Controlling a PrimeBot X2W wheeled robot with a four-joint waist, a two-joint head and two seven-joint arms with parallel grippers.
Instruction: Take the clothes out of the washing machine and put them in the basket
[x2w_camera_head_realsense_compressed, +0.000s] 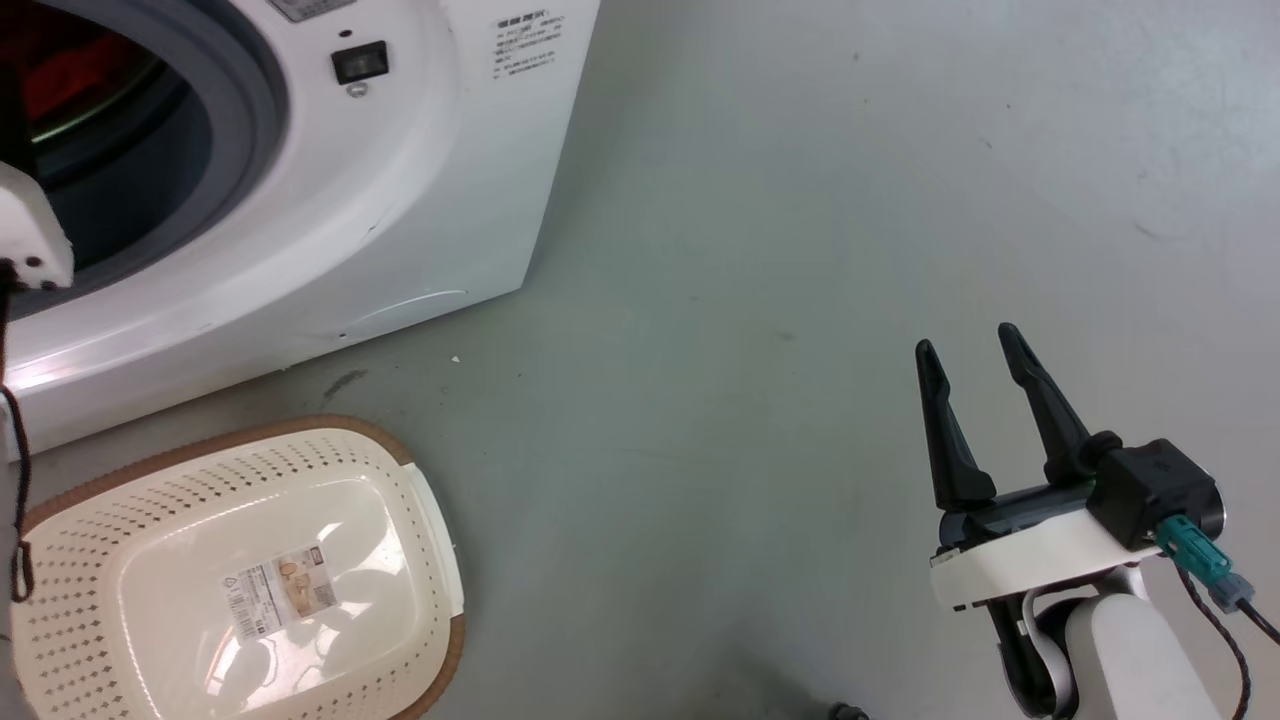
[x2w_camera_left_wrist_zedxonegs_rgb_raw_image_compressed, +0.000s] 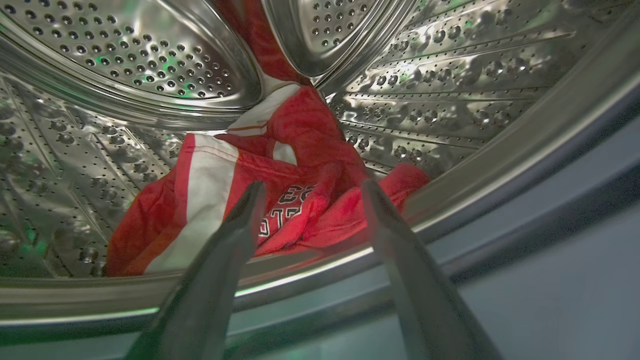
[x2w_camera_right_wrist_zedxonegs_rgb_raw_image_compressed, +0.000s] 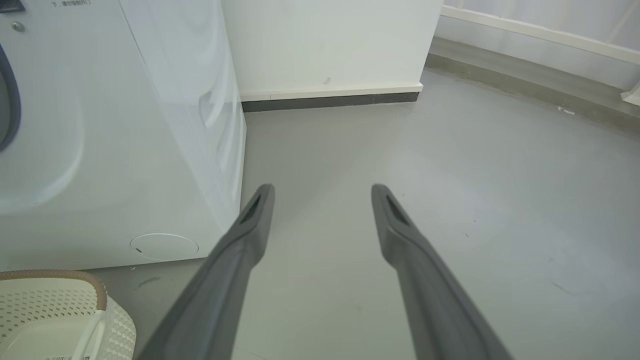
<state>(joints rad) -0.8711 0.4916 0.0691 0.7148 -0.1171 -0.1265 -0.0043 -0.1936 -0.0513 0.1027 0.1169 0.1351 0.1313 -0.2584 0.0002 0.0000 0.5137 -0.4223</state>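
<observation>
Gaping at the drum (x2w_camera_left_wrist_zedxonegs_rgb_raw_image_compressed: 150, 60) mouth, left pincer (x2w_camera_left_wrist_zedxonegs_rgb_raw_image_compressed: 312, 184) faces red clothes (x2w_camera_left_wrist_zedxonegs_rgb_raw_image_compressed: 310, 135); right pincer (x2w_camera_head_realsense_compressed: 966, 337) spread over floor (x2w_camera_head_realsense_compressed: 800, 200).

Look into drum (x2w_camera_left_wrist_zedxonegs_rgb_raw_image_compressed: 150, 65): shiny steel, rows of small round holes, green glints. Clothes (x2w_camera_left_wrist_zedxonegs_rgb_raw_image_compressed: 300, 150) you see there: red, broad white stripe, white panels, small dark lettering. Washing machine (x2w_camera_head_realsense_compressed: 300, 250) white; porthole rim (x2w_camera_head_realsense_compressed: 255, 100) grey. Basket (x2w_camera_head_realsense_compressed: 100, 600) cream-white, brown rim, sides patterned with dotted perforations; pale printed label (x2w_camera_head_realsense_compressed: 278, 590) on bottom. Your left pincer (x2w_camera_left_wrist_zedxonegs_rgb_raw_image_compressed: 312, 184) and right pincer (x2w_camera_head_realsense_compressed: 965, 338) dark grey-black; teal plug (x2w_camera_head_realsense_compressed: 1195, 555) beside right one. Floor (x2w_camera_head_realsense_compressed: 800, 250) plain grey; skirting (x2w_camera_right_wrist_zedxonegs_rgb_raw_image_compressed: 330, 100) dark.
</observation>
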